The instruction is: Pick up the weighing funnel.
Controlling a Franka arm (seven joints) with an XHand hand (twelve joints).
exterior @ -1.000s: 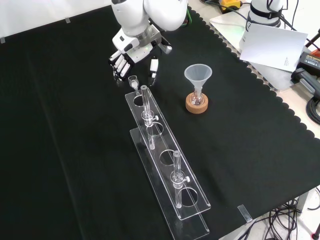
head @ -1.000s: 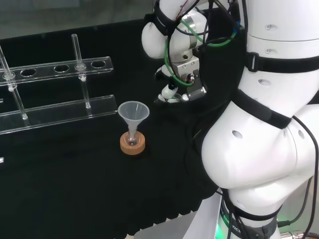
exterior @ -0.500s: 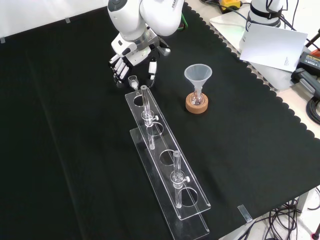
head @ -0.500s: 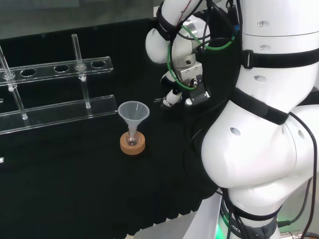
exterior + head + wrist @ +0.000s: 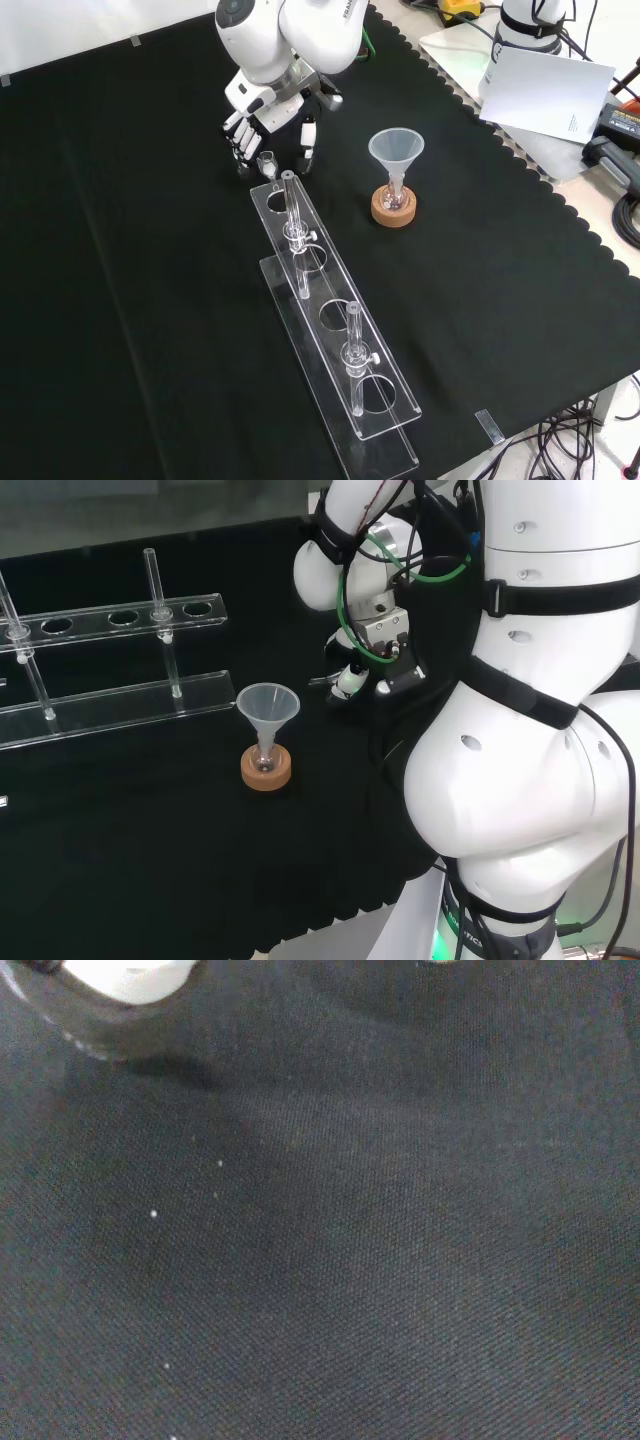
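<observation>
Right, front view, working across from its left. My hand (image 5: 272, 112) hangs low over the cloth (image 5: 120, 300) with nothing gripped. The fingers (image 5: 240, 138) are relaxed and point down on the left, the thumb (image 5: 308, 138) stands apart on the right, and there is a clear gap between them. The weighing funnel (image 5: 266, 160) sits in that gap, a small clear piece that seems to lie on the cloth just beyond the far end of the rack (image 5: 330, 320). I judge that neither fingers nor thumb touch it yet.

To do this step well, I centre the piece in the gap before closing, so fingers and thumb meet it together and neither side knocks it away. I bring the fingertips right down to the cloth, because the piece is low and slippery-looking. I close slowly and lift straight up.

The rack end and its upright tube (image 5: 291, 205) stand just beside the piece, nearer the camera, so I must not sweep that way. Further right, the funnel (image 5: 396, 150) on its cork ring (image 5: 392, 210) is well apart and poses no risk.
</observation>
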